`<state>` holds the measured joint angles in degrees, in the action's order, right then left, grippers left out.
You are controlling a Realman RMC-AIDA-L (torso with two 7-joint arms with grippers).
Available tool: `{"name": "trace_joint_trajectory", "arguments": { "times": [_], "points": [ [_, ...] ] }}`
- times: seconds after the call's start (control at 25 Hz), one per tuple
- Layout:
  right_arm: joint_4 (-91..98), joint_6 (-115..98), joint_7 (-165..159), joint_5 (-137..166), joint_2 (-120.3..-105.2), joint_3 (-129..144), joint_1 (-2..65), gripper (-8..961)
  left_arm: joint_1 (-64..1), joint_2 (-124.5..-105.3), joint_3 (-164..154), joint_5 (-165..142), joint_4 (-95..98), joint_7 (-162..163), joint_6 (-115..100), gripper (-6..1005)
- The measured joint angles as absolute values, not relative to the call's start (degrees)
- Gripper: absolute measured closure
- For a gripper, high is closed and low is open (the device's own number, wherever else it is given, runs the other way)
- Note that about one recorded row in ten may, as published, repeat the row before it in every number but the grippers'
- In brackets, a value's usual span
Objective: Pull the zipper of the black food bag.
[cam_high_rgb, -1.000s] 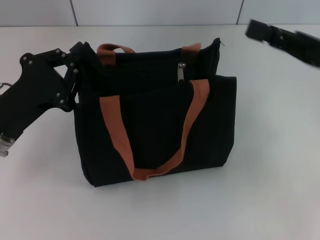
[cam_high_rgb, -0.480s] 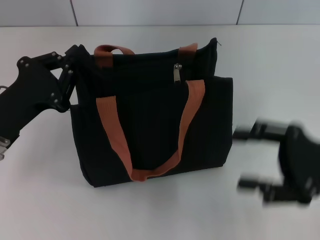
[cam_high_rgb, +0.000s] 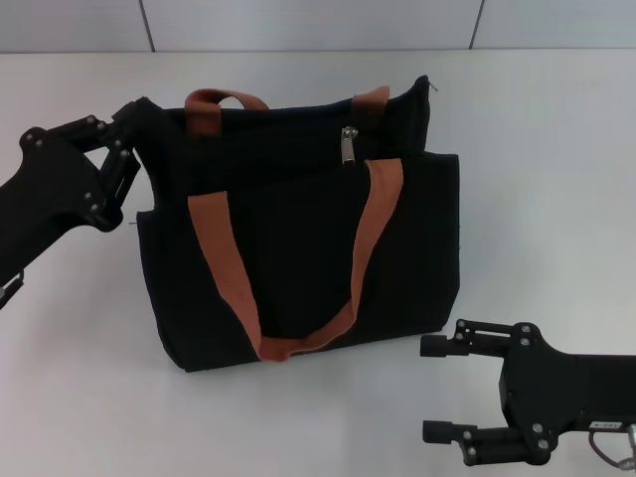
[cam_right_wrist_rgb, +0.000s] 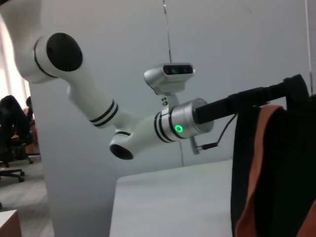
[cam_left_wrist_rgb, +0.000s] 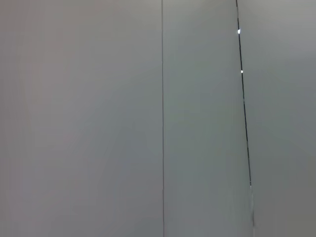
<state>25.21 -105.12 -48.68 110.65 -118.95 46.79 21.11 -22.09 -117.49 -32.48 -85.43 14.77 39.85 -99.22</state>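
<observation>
Black food bag [cam_high_rgb: 298, 248] standing upright on white tabletop [cam_high_rgb: 537, 179], orange-brown handle straps [cam_high_rgb: 373, 238] draping down its front. Zipper [cam_high_rgb: 348, 146] hanging at bag's top edge, right of middle, untouched. Left tool [cam_high_rgb: 127, 134] pinching bag's top left corner, fingers together on fabric, probably bracing bag against pull. Right tool [cam_high_rgb: 442, 390] lying low beside bag's bottom right corner, fingers spread apart, gripping nothing, well below zipper.

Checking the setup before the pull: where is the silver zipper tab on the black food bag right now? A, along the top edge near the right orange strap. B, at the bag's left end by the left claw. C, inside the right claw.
A: the zipper hangs on the black food bag beside the right orange strap, with neither claw on it.
</observation>
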Motion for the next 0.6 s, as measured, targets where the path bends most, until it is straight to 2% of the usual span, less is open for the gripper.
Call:
{"name": "trace_joint_trajectory", "arguments": {
  "times": [0.16,0.32,0.4,0.48,0.6],
  "points": [
    [24.3,-103.7,-48.6,110.6,-119.03,46.4,21.1,195,-21.3,-117.29,-32.9,-85.6,15.1,41.2,-99.1,831],
    [23.9,-101.5,-48.6,110.4,-119.26,46.4,21.4,195,-20.4,-115.97,-33.1,-87.1,17.5,46.9,-99.5,815],
    [23.7,-100.8,-48.5,110.4,-119.36,46.4,21.8,195,-20.0,-115.64,-33.1,-87.7,18.5,48.6,-99.6,702],
    [23.6,-100.3,-48.5,110.4,-119.42,46.4,22.1,195,-18.2,-113.86,-33.1,-91.2,24.8,57.9,-100.9,589],
    [22.8,-99.6,-48.5,110.3,-119.44,46.4,23.0,195,-17.6,-111.66,-33.1,-94.2,28.7,65.7,-102.8,501]
  ]
}}
